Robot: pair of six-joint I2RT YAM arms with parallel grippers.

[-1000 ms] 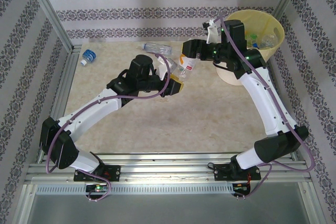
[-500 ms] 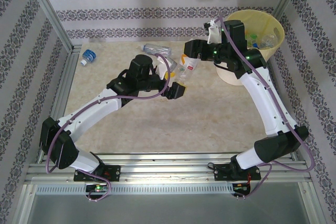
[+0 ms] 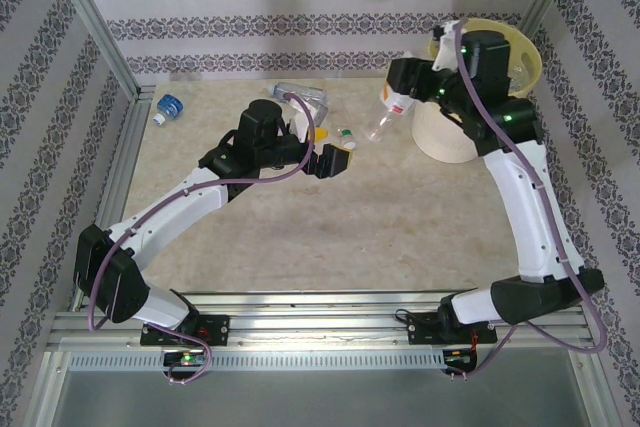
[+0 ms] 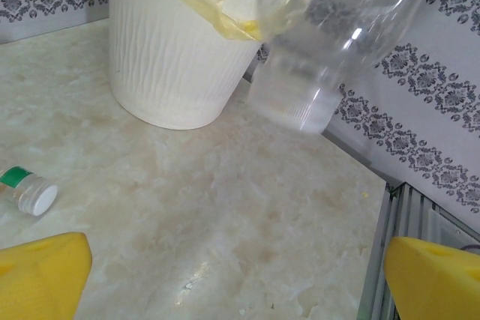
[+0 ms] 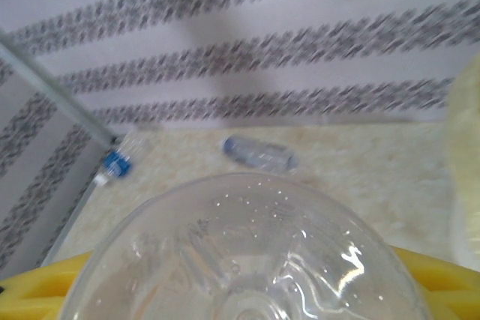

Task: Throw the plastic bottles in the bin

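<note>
Bottle (image 3: 388, 112) now nearer the bin (image 3: 440, 137).

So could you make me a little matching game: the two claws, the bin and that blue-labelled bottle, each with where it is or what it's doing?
Things:
1. left gripper
2. right gripper
3. bin
4. blue-labelled bottle

Place or state:
A. lying at the far left edge of the table
B. open, holding nothing
C. standing in the far right corner
D. shut on a clear bottle

Pairs: 1-B, 2-D, 3-C, 4-A
</note>
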